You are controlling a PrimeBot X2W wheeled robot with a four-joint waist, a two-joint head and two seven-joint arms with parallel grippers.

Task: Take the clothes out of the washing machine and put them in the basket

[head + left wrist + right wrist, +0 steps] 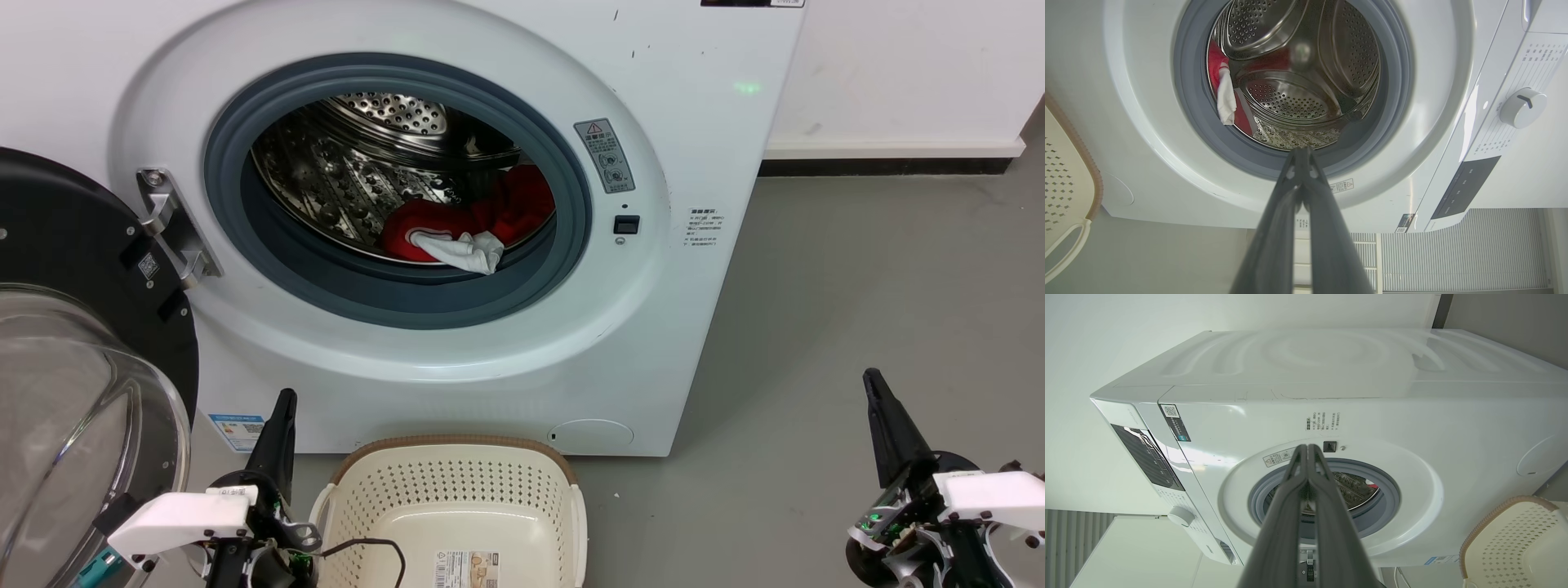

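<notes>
- Red-and-white clothes [482,224] lie at the front lip inside the washing machine [702,327], its door [65,229] swung open at left.
- The basket [457,443] sits on the floor [833,310] just before the machine.
- Left gripper [286,400] and right gripper [872,377] hover low, fingers pressed together, holding nothing.

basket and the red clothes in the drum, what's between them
In the head view, the white front of the washing machine below the porthole, then the lower arc of its grey door seal, lie between the basket and the clothes.
</notes>
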